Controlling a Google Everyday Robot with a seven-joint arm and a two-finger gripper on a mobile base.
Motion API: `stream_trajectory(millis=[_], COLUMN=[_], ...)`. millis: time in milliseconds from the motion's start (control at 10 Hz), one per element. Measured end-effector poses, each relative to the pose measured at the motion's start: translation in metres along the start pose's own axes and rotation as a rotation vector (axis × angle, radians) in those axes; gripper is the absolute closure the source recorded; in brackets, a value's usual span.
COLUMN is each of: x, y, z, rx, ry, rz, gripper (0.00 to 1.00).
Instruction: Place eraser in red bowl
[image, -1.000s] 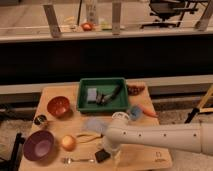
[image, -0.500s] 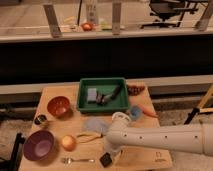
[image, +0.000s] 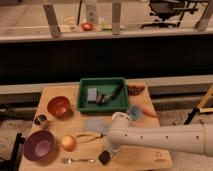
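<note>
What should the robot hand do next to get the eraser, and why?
Probably open and grasp the eraser right by the fingers. The gripper sits low at the table's front edge, beside the fork. The black eraser appears to lie on the table, right at the gripper and not in the red bowl.

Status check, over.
Gripper low near table's front edge, at the eraser. Red bowl back left, no eraser inside. Orange fruit near the path.
</note>
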Motion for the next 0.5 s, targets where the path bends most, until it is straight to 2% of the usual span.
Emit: stream_trajectory(millis=[400, 500], x=[-0.003, -0.003], y=[-0.009, -0.012], z=[-0.022, -0.034], rx=[0.040, 0.051], ry=[-0.019, -0.024], rz=[-0.111, -0.142], gripper=[1.00, 1.00])
